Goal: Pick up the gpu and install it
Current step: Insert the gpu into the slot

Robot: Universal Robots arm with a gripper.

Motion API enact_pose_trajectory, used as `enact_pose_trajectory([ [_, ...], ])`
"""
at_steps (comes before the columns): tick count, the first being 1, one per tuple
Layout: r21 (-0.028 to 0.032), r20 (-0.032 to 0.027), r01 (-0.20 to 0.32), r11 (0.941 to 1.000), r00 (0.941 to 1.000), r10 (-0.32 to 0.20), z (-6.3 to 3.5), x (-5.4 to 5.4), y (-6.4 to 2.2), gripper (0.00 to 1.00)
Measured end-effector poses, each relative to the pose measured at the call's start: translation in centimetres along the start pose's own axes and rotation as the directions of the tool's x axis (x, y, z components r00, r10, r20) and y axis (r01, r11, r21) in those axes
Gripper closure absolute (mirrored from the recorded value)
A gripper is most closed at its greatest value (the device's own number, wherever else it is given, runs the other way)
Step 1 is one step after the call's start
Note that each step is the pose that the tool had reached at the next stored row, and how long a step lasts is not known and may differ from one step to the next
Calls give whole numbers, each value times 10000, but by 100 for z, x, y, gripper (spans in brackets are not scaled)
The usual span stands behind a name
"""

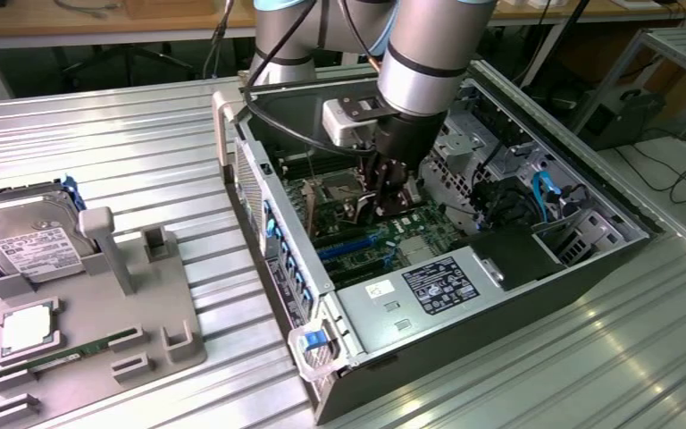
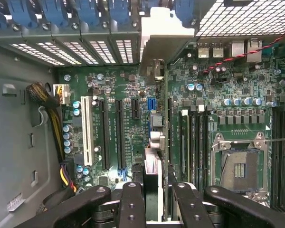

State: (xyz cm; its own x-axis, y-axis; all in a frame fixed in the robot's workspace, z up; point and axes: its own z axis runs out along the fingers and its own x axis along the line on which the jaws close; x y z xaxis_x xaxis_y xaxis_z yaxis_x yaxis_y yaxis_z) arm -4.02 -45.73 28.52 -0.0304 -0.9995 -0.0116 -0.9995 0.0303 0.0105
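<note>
Lab bench area, ribbed metal desk carrying an open computer case lying on its side, grey parts tray near the desk edge at the exterior view's left.

Status: gpu is already picked up, off the tray and inside the case. The gripper is clamped on it, fingers pinching the card's upper edge from both sides. In the exterior view the gripper hangs low over the motherboard.

Not seated yet, as far as I can judge: card is edge-on above the board, next to the slots, insertion left to do.

Orientation: card stands on edge, long axis parallel to the slots, silver bracket end pointing at the case's rear slot openings.
</note>
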Motion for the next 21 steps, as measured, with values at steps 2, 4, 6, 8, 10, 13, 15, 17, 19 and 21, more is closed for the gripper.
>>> enact_pose_trajectory([
  [2,-2,13,0,10000,10000,0,110,56,25,72],
  [4,-2,12,10,10000,10000,-10,139,58,47,72],
  [6,-3,13,9,10000,10000,-9,164,74,102,72],
  [8,-57,15,11,10000,10000,-11,282,83,137,72],
  [10,-60,98,15,10000,10000,-15,322,84,139,72],
  [13,-63,113,15,10000,9999,-14,324,82,96,72],
  [15,-63,117,16,10000,9999,-15,325,82,95,72],
  [17,-69,120,15,10000,9999,-14,326,82,95,72],
  [19,-88,121,9,10000,9999,-8,325,82,95,72],
  [21,-106,121,-38,9999,9999,39,325,83,96,72],
])
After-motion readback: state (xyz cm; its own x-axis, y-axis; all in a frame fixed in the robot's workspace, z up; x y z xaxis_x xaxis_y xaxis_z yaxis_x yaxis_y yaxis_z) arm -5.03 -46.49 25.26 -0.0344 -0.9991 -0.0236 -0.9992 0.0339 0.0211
